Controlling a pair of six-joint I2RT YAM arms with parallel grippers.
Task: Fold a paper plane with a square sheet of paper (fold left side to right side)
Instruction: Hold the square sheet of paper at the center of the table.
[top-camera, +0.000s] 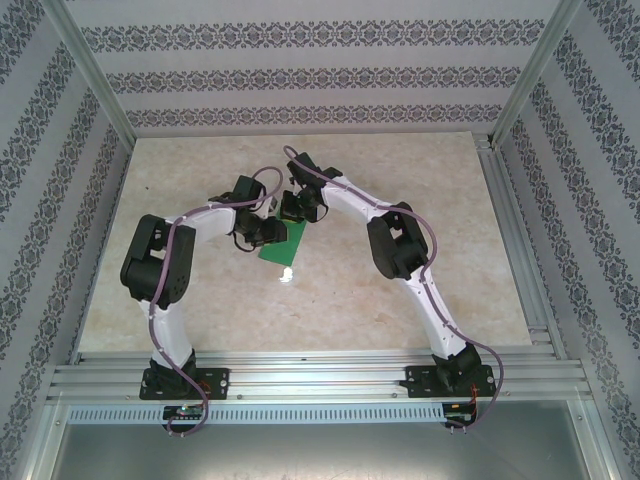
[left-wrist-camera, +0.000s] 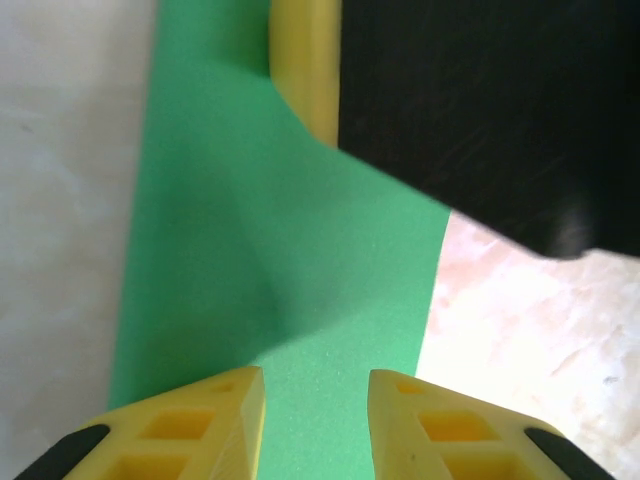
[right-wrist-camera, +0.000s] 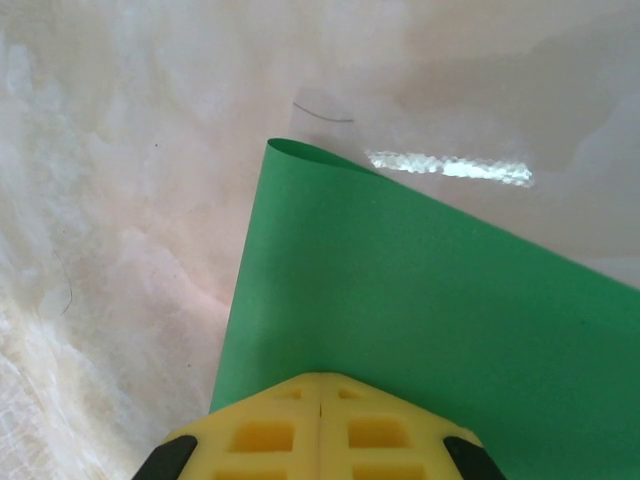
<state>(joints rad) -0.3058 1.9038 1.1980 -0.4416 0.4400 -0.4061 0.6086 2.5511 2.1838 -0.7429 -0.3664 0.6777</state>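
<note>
The square sheet of paper (top-camera: 283, 247) lies bright green on the table between the two arms, doubled over into a narrower strip. In the right wrist view one corner of the paper (right-wrist-camera: 420, 290) curls up where the layers meet. My left gripper (left-wrist-camera: 316, 400) hovers over the paper (left-wrist-camera: 280, 270) with its yellow fingers apart and nothing between them. My right gripper (right-wrist-camera: 320, 378) is shut, its joined tips down on the paper's far part. One of its yellow fingers (left-wrist-camera: 305, 60) and its black body show at the top of the left wrist view.
The beige marbled table (top-camera: 420, 190) stretches all round the paper. Patterned walls and aluminium posts (top-camera: 95, 75) enclose it. A metal rail (top-camera: 320, 375) along the near edge carries both arm bases. A bright light glare (top-camera: 286, 275) lies just in front of the paper.
</note>
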